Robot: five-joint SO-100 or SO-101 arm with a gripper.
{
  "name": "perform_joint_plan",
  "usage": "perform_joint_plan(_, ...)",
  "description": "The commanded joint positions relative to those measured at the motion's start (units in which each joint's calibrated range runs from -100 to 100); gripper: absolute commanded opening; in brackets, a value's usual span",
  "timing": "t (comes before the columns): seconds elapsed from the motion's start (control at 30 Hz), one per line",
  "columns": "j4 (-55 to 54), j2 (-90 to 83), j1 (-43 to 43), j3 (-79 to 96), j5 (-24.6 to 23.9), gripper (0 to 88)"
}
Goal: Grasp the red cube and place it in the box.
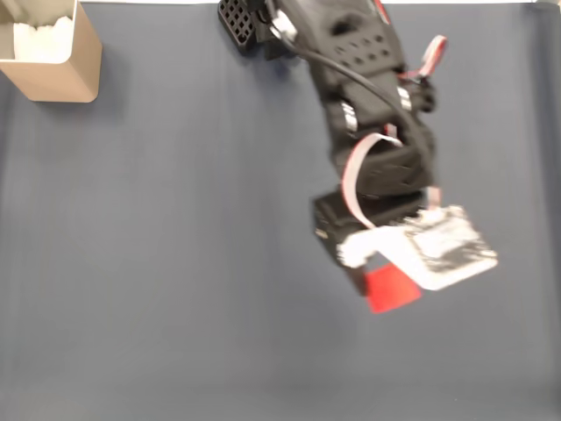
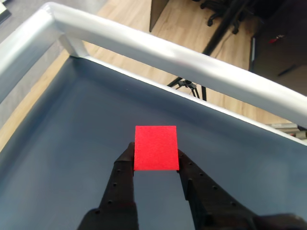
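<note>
End effector [image 2: 156,160] gripping red cube [image 2: 155,147], box [image 1: 54,74] white-lined

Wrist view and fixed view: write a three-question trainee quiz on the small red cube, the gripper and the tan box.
1. True or false: in the wrist view the black two-finger gripper is shut on the small bright red cube.
2. In the fixed view, the tan square box with white lining sits in which corner? A upper left, B lower right, C lower left.
3. Fill in: the red cube is not yet ____ the box.

Key: 1 true; 2 A; 3 inside.
</note>
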Motion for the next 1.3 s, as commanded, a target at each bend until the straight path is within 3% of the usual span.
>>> perform_joint_plan(0.0, 0.3, -7.66, 4.52, 1.75, -0.73, 1.6)
perform_joint_plan(0.6, 0.47, -32.19, 27.32, 25.2, -2.0, 1.6)
perform_joint_plan(1.27, 4.98, -38.08, 52.96, 28.57, -3.81, 1.1)
